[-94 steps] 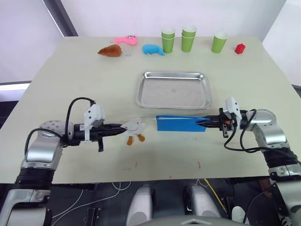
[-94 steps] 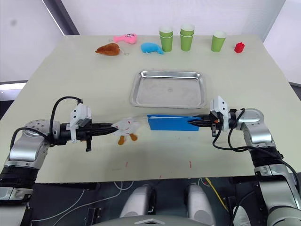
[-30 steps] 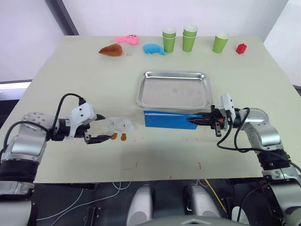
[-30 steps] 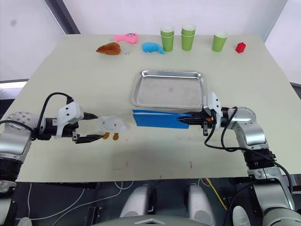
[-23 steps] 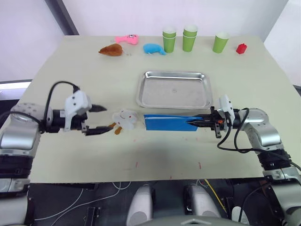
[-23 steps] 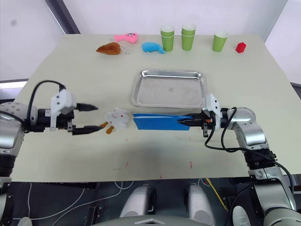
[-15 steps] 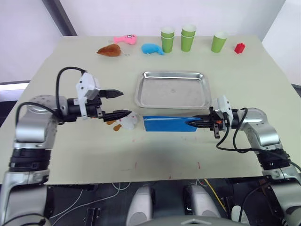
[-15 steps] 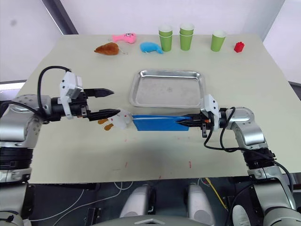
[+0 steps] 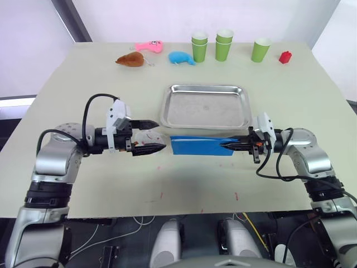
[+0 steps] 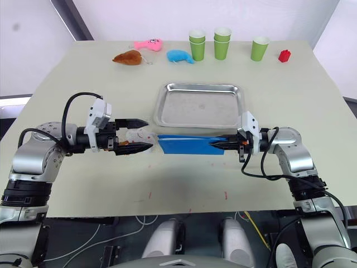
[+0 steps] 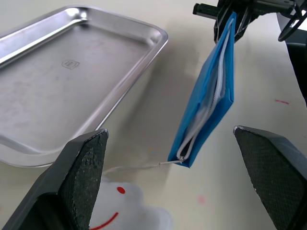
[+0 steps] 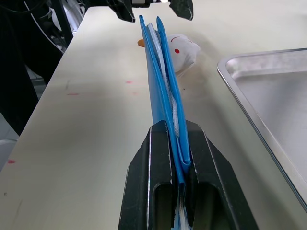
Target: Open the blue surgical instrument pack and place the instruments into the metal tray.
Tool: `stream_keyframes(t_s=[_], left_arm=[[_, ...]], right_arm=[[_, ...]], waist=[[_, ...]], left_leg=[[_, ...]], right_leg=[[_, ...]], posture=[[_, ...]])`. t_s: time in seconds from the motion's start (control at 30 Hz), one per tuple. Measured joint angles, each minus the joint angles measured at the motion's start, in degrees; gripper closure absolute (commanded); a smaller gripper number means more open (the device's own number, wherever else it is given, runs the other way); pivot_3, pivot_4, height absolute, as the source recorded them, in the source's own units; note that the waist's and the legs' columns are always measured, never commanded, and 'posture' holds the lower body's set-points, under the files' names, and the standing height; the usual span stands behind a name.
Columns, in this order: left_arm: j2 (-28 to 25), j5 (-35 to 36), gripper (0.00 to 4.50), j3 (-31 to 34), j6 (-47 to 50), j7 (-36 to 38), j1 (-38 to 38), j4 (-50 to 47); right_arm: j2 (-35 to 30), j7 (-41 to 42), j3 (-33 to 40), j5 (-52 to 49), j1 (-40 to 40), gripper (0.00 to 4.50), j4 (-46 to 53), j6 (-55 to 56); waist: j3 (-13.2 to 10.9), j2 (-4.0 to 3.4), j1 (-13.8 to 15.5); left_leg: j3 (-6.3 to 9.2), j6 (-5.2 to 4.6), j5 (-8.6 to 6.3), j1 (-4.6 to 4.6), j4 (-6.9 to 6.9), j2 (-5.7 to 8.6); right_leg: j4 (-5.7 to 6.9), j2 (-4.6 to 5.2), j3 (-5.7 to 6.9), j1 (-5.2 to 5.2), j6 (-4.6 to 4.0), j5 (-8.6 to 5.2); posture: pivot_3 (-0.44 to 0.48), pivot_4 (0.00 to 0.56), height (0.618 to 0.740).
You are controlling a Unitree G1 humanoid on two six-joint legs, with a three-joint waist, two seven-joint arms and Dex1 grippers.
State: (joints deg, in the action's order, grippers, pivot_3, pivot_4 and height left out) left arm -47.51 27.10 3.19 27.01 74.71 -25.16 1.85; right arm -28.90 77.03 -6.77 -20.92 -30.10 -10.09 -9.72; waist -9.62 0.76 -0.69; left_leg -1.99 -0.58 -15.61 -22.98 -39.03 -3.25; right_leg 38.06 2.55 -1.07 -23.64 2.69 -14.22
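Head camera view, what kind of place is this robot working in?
Probably a robot test or training bench rather than a clinic: a plain table with a metal tray, a blue surgical instrument pack, small plush toys and green paper cups set out as props.

On your desk point(image 9: 100, 184), the tray point(image 9: 204, 106) lies mid-desk, with the pack point(image 9: 202, 146) standing on edge just in front of it. Your right gripper point(image 9: 227, 145) clamps the pack's right end. A toy point(image 9: 146, 135) lies just left of the pack, between your left gripper's point(image 9: 152, 135) spread fingers point(image 9: 146, 123). Cups point(image 9: 225, 46) line the far edge behind the tray
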Motion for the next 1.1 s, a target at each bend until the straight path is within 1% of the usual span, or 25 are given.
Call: stream_keyframes(t_s=[0.1, 0.33, 0.8, 0.93, 0.97, 1.0, 1.1], left_arm=[[0.42, -0.29, 0.05, -0.06, -0.74, -0.21, -0.03, 0.25], [3.17, -1.22, 0.05, -1.33, -1.99, -2.53, -0.6, 1.79], [5.71, -2.56, 0.05, -1.85, -3.87, -3.49, -1.08, 3.26], [7.52, -2.12, 0.05, -2.17, -3.57, -3.08, -1.09, 3.23], [7.75, -2.1, 0.43, -2.26, -3.46, -2.95, -1.08, 3.23], [7.83, -2.09, 0.57, -2.32, -3.4, -2.85, -1.08, 3.23], [7.89, -2.11, 1.89, -2.78, -3.3, -2.47, -1.02, 3.23]], right_arm=[[0.05, -0.01, 0.0, 0.0, 0.01, 4.5, 0.01, -0.05], [0.26, 0.13, -0.01, -0.03, 0.02, 4.5, 0.09, -0.92], [0.26, 1.24, -0.01, -0.69, 0.02, 4.5, 0.35, -1.64], [0.28, 1.33, -0.02, -0.93, 0.02, 4.5, 0.74, -2.2], [0.28, 1.36, -0.02, -0.93, 0.02, 4.5, 0.75, -2.22], [0.28, 1.36, -0.02, -0.93, 0.02, 4.5, 0.75, -2.24], [0.26, 1.33, -0.02, -0.93, 0.02, 4.5, 0.75, -2.47]], waist=[[0.0, 0.0, 0.01], [0.0, 0.0, 0.04], [0.0, 0.0, 0.03], [0.0, 0.0, 0.03], [0.0, 0.0, 0.03], [0.0, 0.0, 0.03], [0.0, 0.0, 0.03]], left_leg=[[0.0, 0.0, 0.0, 0.0, 0.0, 0.0], [0.0, 0.0, 0.0, 0.0, -0.01, 0.0], [0.0, 0.0, 0.0, 0.0, -0.01, 0.0], [0.0, 0.0, 0.0, 0.0, -0.01, 0.0], [0.0, 0.0, 0.0, 0.0, -0.01, 0.0], [0.0, 0.0, 0.0, 0.0, -0.01, 0.0], [0.0, 0.0, 0.0, 0.0, -0.01, 0.01]], right_leg=[[0.0, 0.0, 0.0, 0.0, 0.0, 0.0], [0.0, 0.0, 0.0, 0.0, 0.0, 0.0], [0.0, 0.0, 0.0, 0.0, 0.0, 0.0], [0.01, 0.0, 0.0, 0.0, 0.0, 0.0], [0.0, 0.0, 0.0, 0.01, 0.0, 0.0], [0.0, 0.0, 0.0, 0.0, 0.0, 0.0], [0.0, 0.0, 0.0, 0.0, 0.0, 0.0]], posture=[[0.0, 0.15, 0.739], [0.0, 0.15, 0.739], [0.0, 0.15, 0.739], [0.0, 0.15, 0.739], [0.0, 0.15, 0.739], [0.0, 0.15, 0.739], [0.0, 0.15, 0.739]])
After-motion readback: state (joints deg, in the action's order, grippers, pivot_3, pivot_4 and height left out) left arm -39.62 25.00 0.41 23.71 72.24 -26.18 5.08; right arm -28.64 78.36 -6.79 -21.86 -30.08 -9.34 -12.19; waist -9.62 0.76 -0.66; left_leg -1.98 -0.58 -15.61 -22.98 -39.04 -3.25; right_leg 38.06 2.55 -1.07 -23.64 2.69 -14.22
